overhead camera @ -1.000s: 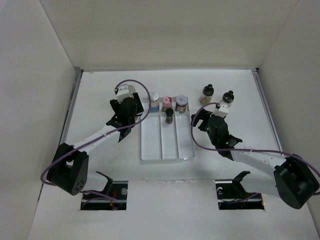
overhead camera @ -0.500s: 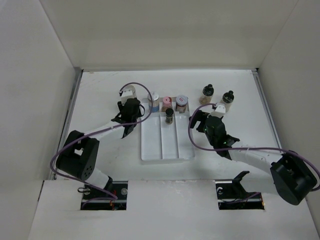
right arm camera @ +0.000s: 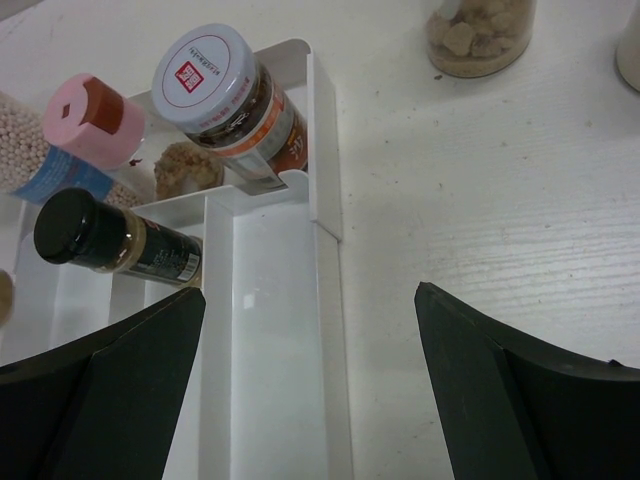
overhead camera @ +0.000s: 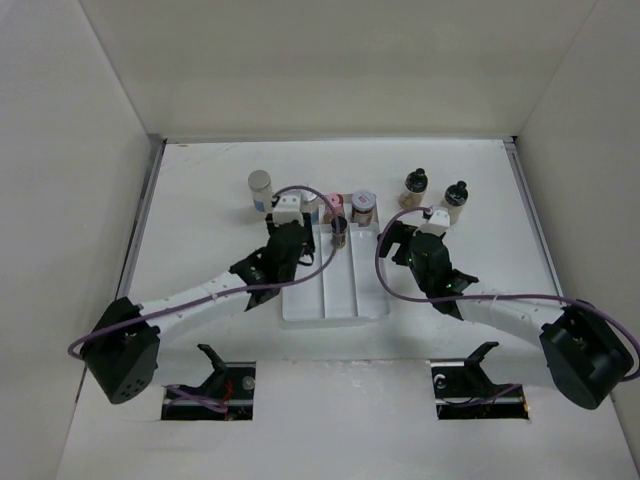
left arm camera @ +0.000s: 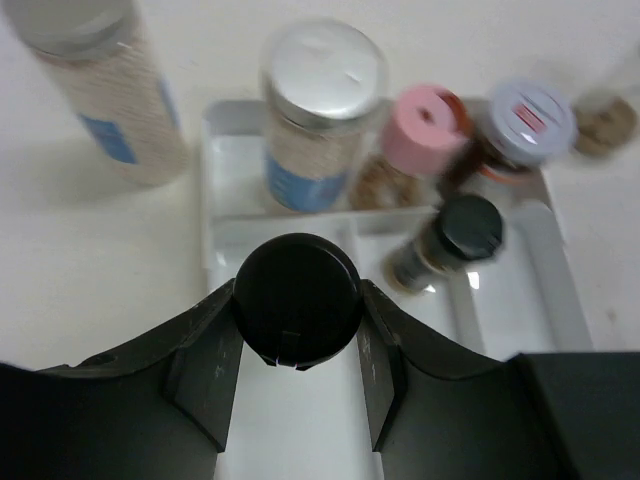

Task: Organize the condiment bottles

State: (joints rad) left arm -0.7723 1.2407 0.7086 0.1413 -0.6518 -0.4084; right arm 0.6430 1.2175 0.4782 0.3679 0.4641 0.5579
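My left gripper (overhead camera: 288, 245) hangs over the left compartment of the white tray (overhead camera: 335, 305), shut on a black-capped bottle (left arm camera: 297, 298) that I see from above between its fingers (left arm camera: 200, 370). Across the tray's far end stand a silver-capped bottle (left arm camera: 322, 100), a pink-capped one (left arm camera: 428, 125) and a white-capped one (right arm camera: 215, 85). A small black-capped bottle (right arm camera: 95, 235) stands in front of them in the middle compartment. My right gripper (right arm camera: 310, 300) is open over the tray's right wall, holding nothing.
A tall silver-capped bottle (overhead camera: 260, 187) stands on the table left of the tray. Two black-capped jars (overhead camera: 415, 187) (overhead camera: 456, 197) stand on the table to the tray's right. White walls close the table in at the back and both sides.
My left gripper shut on the black-capped bottle left of the tray and swung right with it over the tray, uncovering the silver-capped bottle on the table. The right gripper stayed where it was.
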